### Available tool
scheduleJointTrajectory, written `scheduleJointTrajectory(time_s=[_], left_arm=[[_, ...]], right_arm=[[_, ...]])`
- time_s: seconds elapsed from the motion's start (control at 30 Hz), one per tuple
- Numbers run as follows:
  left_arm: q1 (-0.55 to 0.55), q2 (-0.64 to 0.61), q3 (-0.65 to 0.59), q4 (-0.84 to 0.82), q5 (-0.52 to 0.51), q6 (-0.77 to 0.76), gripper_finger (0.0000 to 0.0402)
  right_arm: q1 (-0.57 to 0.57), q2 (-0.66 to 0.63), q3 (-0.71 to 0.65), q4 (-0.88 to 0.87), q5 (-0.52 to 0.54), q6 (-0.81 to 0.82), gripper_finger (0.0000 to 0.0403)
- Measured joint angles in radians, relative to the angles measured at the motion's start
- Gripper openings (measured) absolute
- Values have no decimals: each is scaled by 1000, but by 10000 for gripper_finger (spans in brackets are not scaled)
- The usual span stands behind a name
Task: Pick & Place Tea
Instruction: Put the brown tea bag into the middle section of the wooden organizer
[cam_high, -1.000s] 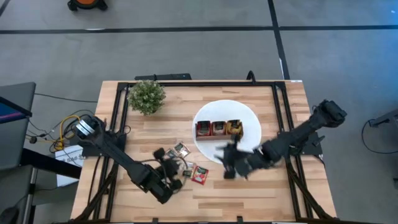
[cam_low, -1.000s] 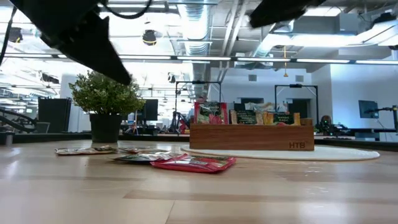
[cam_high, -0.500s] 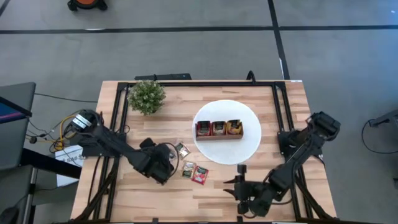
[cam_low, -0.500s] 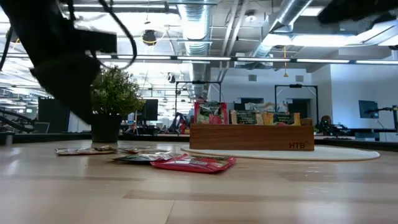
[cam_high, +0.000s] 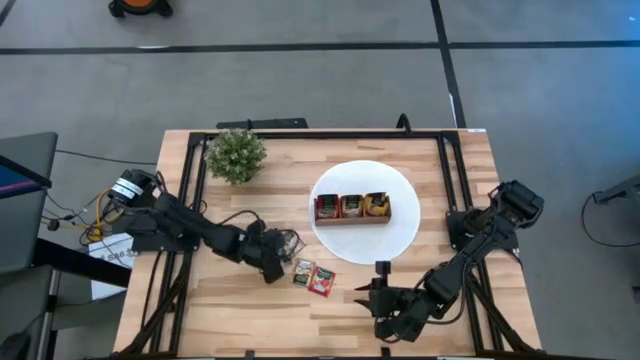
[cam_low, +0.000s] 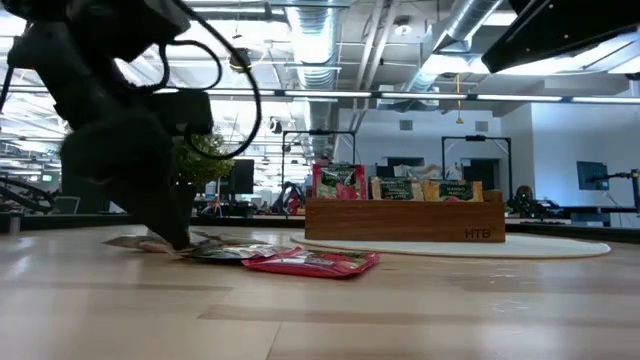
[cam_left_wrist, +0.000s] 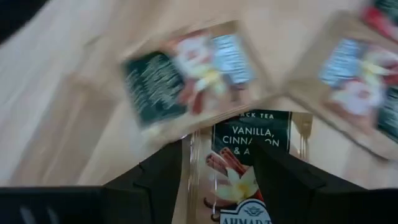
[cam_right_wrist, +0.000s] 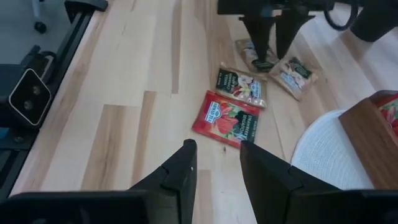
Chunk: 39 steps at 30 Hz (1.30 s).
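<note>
My left gripper (cam_high: 278, 268) is down at the tabletop, just left of the loose tea sachets, with its two dark fingers (cam_left_wrist: 158, 180) about half open and closing. In the left wrist view a dark sachet labelled vanilla and cinnamon (cam_left_wrist: 249, 163) lies flat on the wood in the gap between the fingers; I cannot see either finger pressing on it, so I would not call it held. Two more sachets show blurred just beyond it, a tilted dark and red one (cam_left_wrist: 189, 78) and another (cam_left_wrist: 354, 87) off to the side.

From above, four loose sachets lie in a small cluster on the wooden table (cam_high: 440, 180), between the left gripper and the white plate (cam_high: 400, 240). The red sachet (cam_high: 321, 281) is the one farthest from the gripper, with a darker one (cam_high: 303, 272) beside it. On the plate stands the wooden tray (cam_high: 352, 208), its three compartments holding upright sachets. The small green plant (cam_high: 236, 154) sits near the table's far left corner.

My right gripper (cam_high: 383, 297) hovers near the front edge of the table, well apart from the sachets, fingers partly open and holding nothing.
</note>
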Motion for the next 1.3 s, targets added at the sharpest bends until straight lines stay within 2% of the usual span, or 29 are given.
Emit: scheduleJointTrajectory(time_s=[0.13, 0.23, 0.33, 0.53, 0.7, 0.83, 0.93, 1.03, 1.13, 1.3], left_arm=[[-35, 3, -2, 101, 51, 153, 184], [-53, 3, -2, 122, 58, 190, 168], [-65, 4, -2, 120, 84, 184, 127], [-73, 4, -2, 133, 89, 182, 15], [-86, -9, 4, 258, 72, 257, 2], [-106, -26, 50, 208, 21, 274, 0], [-100, -26, 69, 66, -29, 147, 1], [-87, -25, 70, -17, -29, 68, 15], [-76, -12, 70, -30, -9, 40, 51], [-64, 44, 71, 41, -3, 44, 143]], right_arm=[[-6, 0, 0, 7, 0, 0, 113], [-6, 0, 0, 7, -1, 0, 113], [-6, 0, 0, 7, -1, 0, 113], [-6, 0, 0, 7, -3, 0, 113], [-6, 0, 0, 7, -3, 0, 113], [-6, 0, 0, 7, -3, 0, 113], [-6, 0, 0, 8, -3, 0, 113], [-6, 0, 0, 11, -3, 0, 113], [-7, 0, 0, 12, -3, 0, 113], [-11, 0, 0, 14, -3, 0, 113]])
